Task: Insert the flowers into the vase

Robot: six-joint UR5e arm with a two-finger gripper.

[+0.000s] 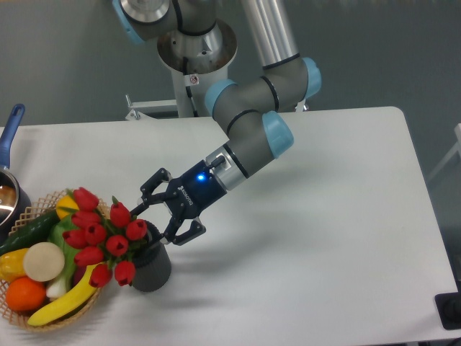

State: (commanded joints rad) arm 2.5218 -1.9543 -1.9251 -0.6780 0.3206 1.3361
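Jaws spread apart on my gripper (pixel 155 220), holding nothing. I see the flowers (pixel 101 236) just beyond the fingertips, their stems down in the vase (pixel 151 270), which stands directly under the lower finger, beside the wicker basket (pixel 43 321).

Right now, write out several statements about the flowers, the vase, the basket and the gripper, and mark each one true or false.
1. The flowers sit in the vase. True.
2. The vase lies toppled on its side. False: it stands upright.
3. The gripper has its jaws spread beside the tulips. True.
4. The basket is right of the vase. False: it is left, touching the flowers' side.
5. A banana lies in the basket. True.
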